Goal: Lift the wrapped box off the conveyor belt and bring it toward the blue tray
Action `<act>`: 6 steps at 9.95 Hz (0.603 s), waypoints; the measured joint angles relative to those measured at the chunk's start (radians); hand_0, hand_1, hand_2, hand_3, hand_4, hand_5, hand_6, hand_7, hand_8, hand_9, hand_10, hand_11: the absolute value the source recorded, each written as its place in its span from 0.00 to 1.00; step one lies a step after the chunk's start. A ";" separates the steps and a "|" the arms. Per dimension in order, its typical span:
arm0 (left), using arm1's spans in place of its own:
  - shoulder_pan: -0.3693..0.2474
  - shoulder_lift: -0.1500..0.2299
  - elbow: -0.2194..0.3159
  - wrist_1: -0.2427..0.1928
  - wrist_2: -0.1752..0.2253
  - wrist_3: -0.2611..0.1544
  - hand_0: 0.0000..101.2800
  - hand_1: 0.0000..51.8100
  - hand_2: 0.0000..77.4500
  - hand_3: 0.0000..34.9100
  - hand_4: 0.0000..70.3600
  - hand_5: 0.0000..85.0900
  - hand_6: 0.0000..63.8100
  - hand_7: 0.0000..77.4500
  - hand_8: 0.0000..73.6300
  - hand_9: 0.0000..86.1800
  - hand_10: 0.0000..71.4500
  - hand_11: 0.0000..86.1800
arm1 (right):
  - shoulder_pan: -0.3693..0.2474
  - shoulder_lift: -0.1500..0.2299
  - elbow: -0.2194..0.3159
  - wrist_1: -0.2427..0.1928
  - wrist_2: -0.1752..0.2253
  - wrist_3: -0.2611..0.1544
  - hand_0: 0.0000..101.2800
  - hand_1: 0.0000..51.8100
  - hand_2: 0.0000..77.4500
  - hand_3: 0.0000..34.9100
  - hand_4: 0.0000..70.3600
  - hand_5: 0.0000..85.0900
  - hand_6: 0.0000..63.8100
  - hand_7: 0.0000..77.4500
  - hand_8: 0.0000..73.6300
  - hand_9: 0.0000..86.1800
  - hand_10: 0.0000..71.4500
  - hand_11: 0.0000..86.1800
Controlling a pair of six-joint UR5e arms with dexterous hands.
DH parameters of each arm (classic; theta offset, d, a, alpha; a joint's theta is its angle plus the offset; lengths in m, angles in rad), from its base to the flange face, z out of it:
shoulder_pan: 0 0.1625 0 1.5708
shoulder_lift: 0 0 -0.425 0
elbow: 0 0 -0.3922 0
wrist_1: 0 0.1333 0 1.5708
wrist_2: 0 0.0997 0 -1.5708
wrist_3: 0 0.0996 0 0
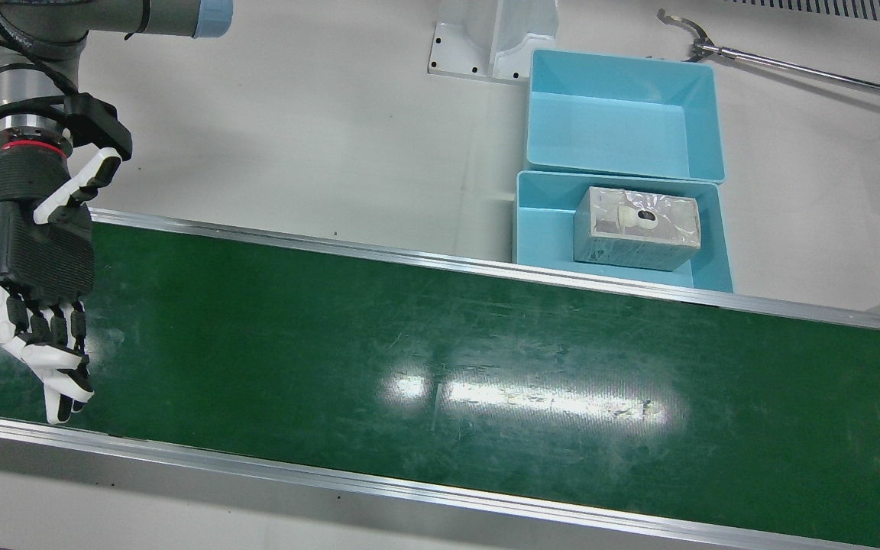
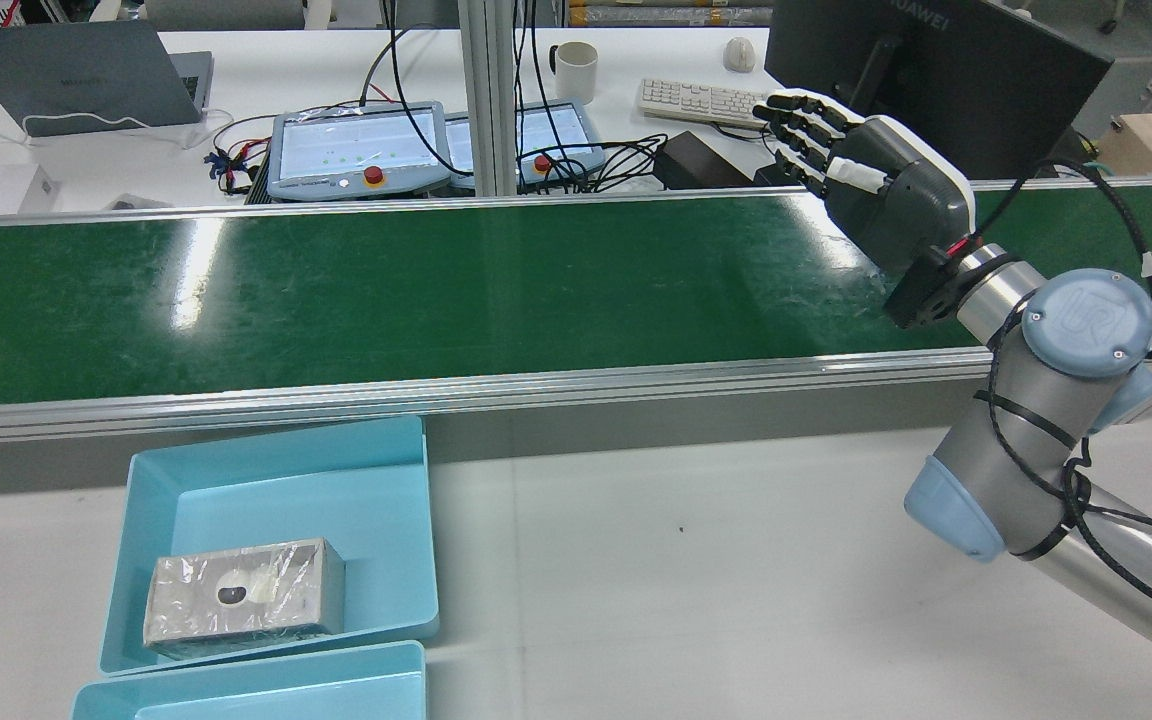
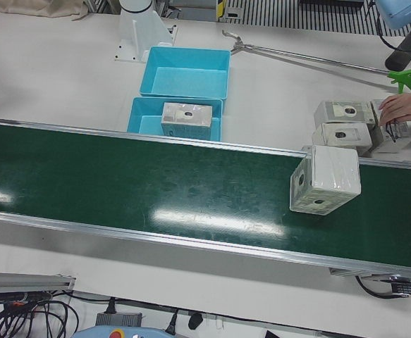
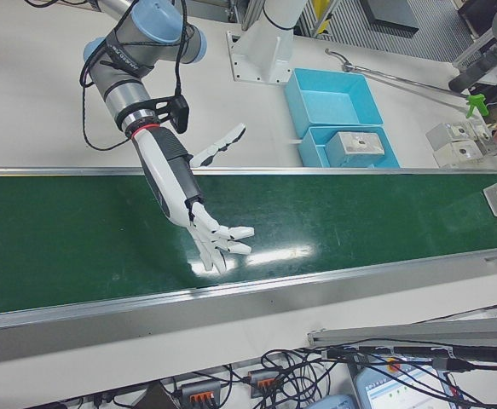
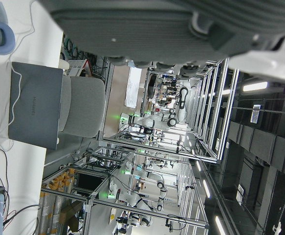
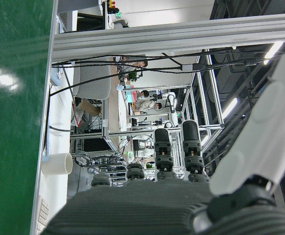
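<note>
Box (image 3: 325,179) on the green belt (image 3: 120,176), near the end beside a person's hand (image 3: 402,107) and stacked boxes (image 3: 342,123). Right robot hand (image 1: 35,260) above the belt's other end, fingers spread wide, holding nothing, well apart from the box. Left robot hand (image 5: 181,24) visible only as a palm edge in its own camera; it is spread open. Second box (image 1: 637,228) inside the blue tray (image 1: 539,229) just beside the belt.
</note>
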 joint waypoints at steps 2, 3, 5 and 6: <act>0.000 0.000 0.000 0.000 0.000 0.000 0.00 0.00 0.01 0.00 0.00 0.01 0.00 0.01 0.01 0.00 0.01 0.00 | 0.000 0.000 0.000 0.000 0.000 0.001 0.39 0.07 0.04 0.30 0.13 0.34 0.01 0.25 0.04 0.05 0.00 0.02; 0.000 0.000 0.000 0.000 0.000 0.000 0.00 0.00 0.01 0.00 0.00 0.01 0.00 0.01 0.01 0.00 0.01 0.00 | 0.000 -0.001 0.000 0.000 0.000 0.001 0.39 0.07 0.04 0.30 0.13 0.34 0.03 0.25 0.04 0.05 0.00 0.02; 0.000 0.000 0.000 0.000 0.000 0.000 0.00 0.00 0.01 0.00 0.00 0.01 0.00 0.01 0.01 0.00 0.01 0.00 | 0.000 -0.001 0.000 0.000 0.000 0.001 0.39 0.08 0.05 0.30 0.14 0.34 0.03 0.25 0.04 0.05 0.00 0.02; 0.000 0.000 0.000 0.000 0.000 0.000 0.00 0.00 0.01 0.00 0.00 0.01 0.00 0.01 0.01 0.00 0.01 0.00 | 0.000 -0.001 0.000 0.000 0.000 0.001 0.39 0.08 0.05 0.30 0.08 0.33 0.03 0.25 0.04 0.05 0.00 0.02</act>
